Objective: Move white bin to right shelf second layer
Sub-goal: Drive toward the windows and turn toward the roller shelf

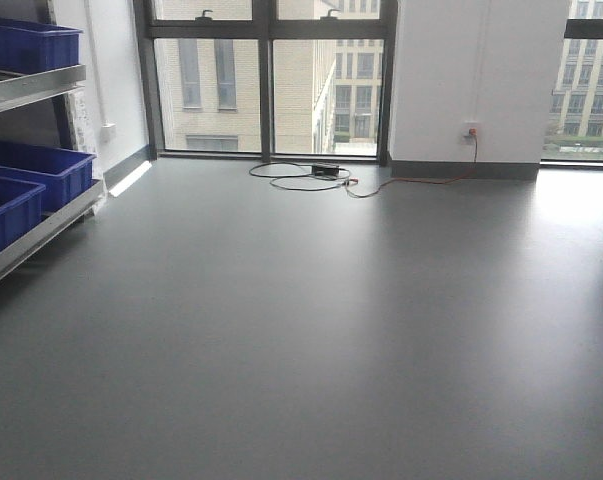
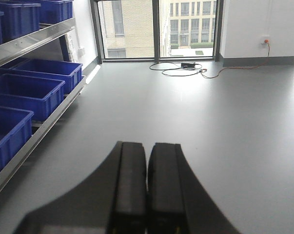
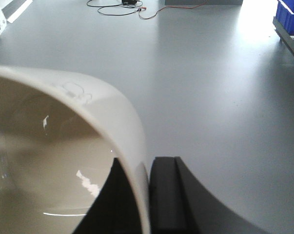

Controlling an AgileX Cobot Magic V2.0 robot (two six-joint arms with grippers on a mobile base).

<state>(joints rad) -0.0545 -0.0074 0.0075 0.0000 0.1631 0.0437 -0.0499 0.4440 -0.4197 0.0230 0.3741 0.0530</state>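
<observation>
In the right wrist view the cream-white bin (image 3: 64, 161) fills the left half, its rim curving down between my right gripper's fingers. My right gripper (image 3: 142, 195) is shut on the bin's wall, one finger inside and one finger (image 3: 164, 195) outside, holding it above the grey floor. My left gripper (image 2: 147, 185) is shut and empty, pointing over the floor beside the left rack. The right shelf's roller level does not show; only a rack edge (image 3: 285, 36) at the far right appears. Neither gripper shows in the front view.
A steel rack (image 1: 41, 230) on the left holds blue crates (image 1: 31, 175), also in the left wrist view (image 2: 27, 95). A blue crate (image 3: 290, 14) sits at the far right. Cables and a black box (image 1: 326, 172) lie by the windows; the grey floor (image 1: 331, 320) stretches ahead.
</observation>
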